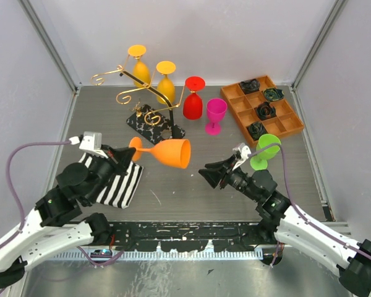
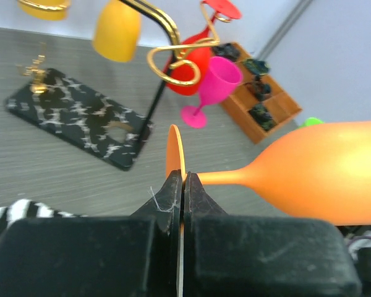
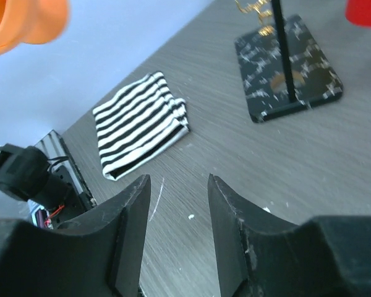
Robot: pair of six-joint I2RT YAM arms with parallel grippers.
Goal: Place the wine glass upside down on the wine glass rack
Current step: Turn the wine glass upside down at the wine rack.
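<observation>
Toward the front-left of the table (image 1: 185, 201), the left gripper (image 2: 183, 185) is clamped on the foot of the orange wine glass (image 1: 170, 152), which is held sideways above the surface. The right gripper (image 3: 178, 189), front-right, stands parted and empty. The wine glass rack (image 1: 149, 102) stands left of centre near the far edge.

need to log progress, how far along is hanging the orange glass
Done: two yellow wine glasses and a red one hang upside down on the thin gold metal rack. In hand: the left tool is shut on the foot of the orange wine glass, held sideways; the right tool is open and empty. Left: turning it bowl-down and hooking it on the rack.
</observation>
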